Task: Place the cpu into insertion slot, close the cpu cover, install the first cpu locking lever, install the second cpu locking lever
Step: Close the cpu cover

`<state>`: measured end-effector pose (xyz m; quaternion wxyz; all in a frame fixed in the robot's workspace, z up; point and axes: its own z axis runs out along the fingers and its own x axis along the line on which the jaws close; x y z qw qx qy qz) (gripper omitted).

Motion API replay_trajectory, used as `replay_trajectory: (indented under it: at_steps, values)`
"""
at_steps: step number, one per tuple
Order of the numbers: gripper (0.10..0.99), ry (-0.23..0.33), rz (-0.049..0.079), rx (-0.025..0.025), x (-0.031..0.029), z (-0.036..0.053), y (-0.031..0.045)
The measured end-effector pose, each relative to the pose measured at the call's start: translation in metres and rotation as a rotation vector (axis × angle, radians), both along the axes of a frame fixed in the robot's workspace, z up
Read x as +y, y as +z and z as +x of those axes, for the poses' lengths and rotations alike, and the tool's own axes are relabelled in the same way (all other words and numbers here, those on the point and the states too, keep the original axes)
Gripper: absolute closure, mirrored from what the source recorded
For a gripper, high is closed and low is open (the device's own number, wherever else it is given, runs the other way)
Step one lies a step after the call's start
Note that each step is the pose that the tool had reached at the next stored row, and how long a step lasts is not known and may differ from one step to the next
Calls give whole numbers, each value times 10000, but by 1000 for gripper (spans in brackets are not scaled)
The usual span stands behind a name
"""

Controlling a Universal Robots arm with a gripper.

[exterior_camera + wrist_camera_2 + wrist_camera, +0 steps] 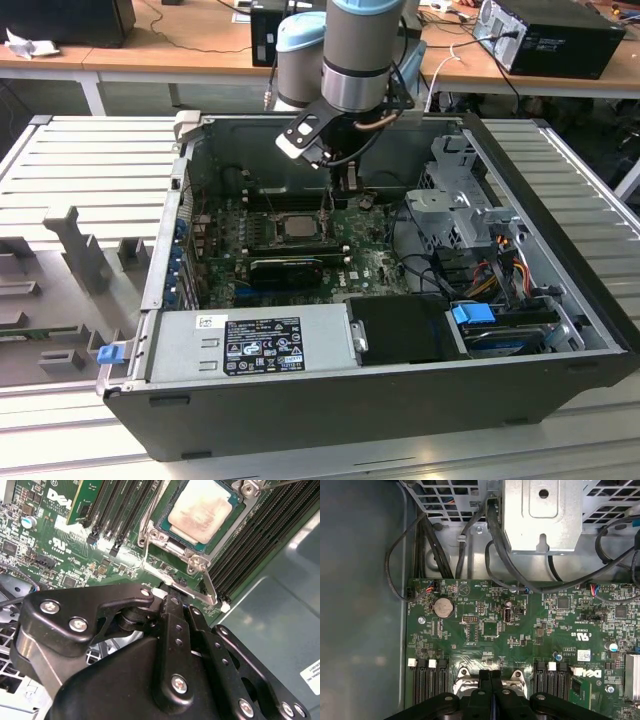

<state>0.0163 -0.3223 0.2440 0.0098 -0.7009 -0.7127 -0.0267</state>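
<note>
- While the cpu (200, 510) lies flat in the insertion slot (161, 515), upper right of the second wrist view, your gripper (174, 602) hangs low just beside the slot's edge. Its fingers (482, 680) are pressed together on nothing.
- Judgement: a closed tip suits pushing a thin rod, not grasping. A silvery locking lever (192, 591) runs just past that tip.
- Tip touching lever? You cannot tell; the gripper body covers the spot, frame centre.
- Cpu cover: metal shows around the chip, but whether it is fully down is hard to make out.
- First wrist view: the slot is cut off at bottom centre, behind the fingers.
</note>
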Motion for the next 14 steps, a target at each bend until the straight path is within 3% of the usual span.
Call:
replay_trajectory:
  at_steps: [14]
  values:
    - [980, -1, 13, 0, 0, -129, 0]
